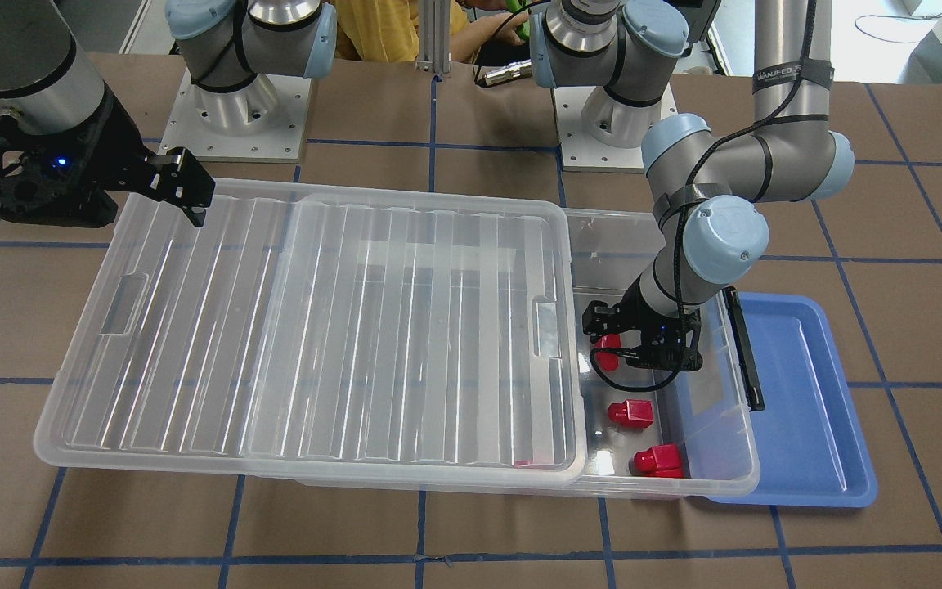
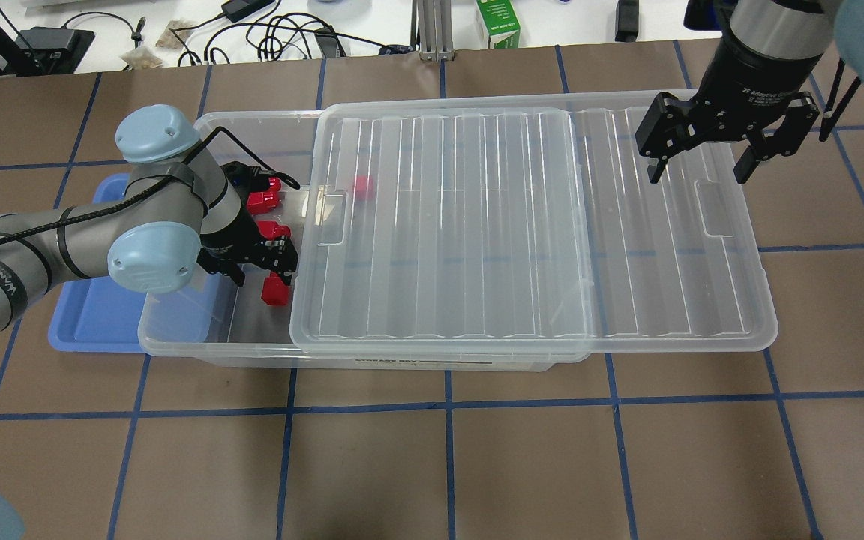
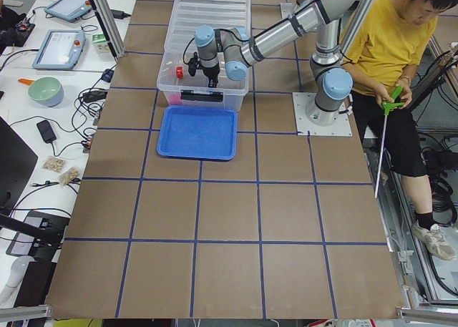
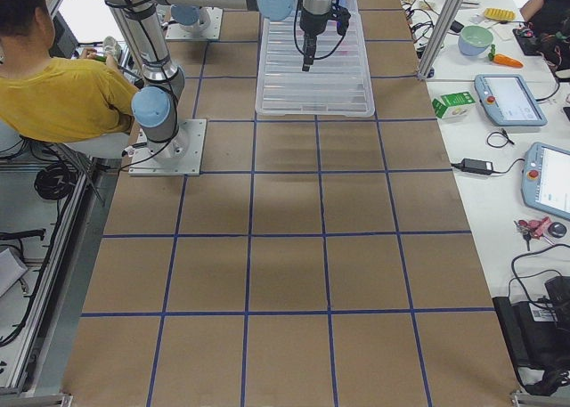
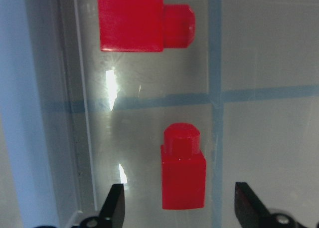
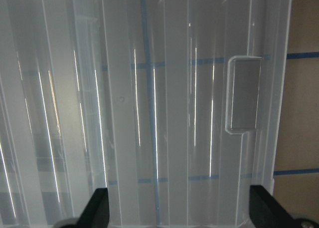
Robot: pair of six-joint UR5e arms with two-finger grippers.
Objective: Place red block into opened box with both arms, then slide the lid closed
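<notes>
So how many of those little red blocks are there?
3 red blocks show in the box's uncovered end: one at the left gripper, one beside it, one farthest from the robot. A blurred red shape under the lid may be a fourth.

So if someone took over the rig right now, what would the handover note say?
Left gripper: open, down in the uncovered end of the box, fingers either side of a red block, not touching it.
Right gripper: open, above the lid at its overhanging end.
Done: that block, a second block and a third block lie on the box floor.
Left: probably lift the left gripper out, then slide the lid closed.
</notes>
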